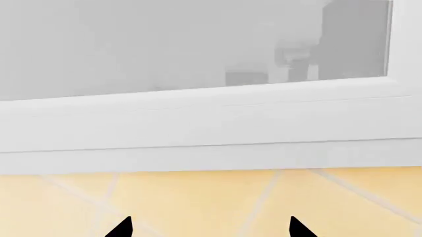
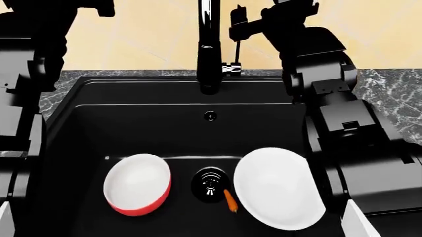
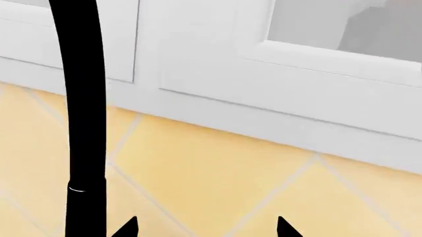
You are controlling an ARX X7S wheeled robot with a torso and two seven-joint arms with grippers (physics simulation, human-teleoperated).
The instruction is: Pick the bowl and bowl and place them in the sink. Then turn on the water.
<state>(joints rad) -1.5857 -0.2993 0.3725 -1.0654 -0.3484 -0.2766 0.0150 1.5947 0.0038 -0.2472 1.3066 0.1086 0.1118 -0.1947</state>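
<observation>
The red bowl [image 2: 137,190], white inside, lies in the black sink [image 2: 132,128] to the left of the round drain [image 2: 209,183]. The wider white bowl [image 2: 277,187] lies to the right of the drain. The tall black tap [image 2: 209,44] stands at the sink's back edge, with its chrome lever [image 2: 232,68] on its right side; the tap also shows in the right wrist view [image 3: 82,113]. My right gripper [image 3: 207,228] is open and empty, raised beside the tap above the lever [image 2: 239,23]. My left gripper [image 1: 209,229] is open and empty, facing the wall.
A small orange piece [image 2: 230,200] lies by the drain. Grey marble counter [image 2: 389,94] flanks the sink. Yellow tiled wall [image 1: 197,202] and a white window frame [image 1: 211,123] stand behind. My left arm [image 2: 33,44] rises at the left edge.
</observation>
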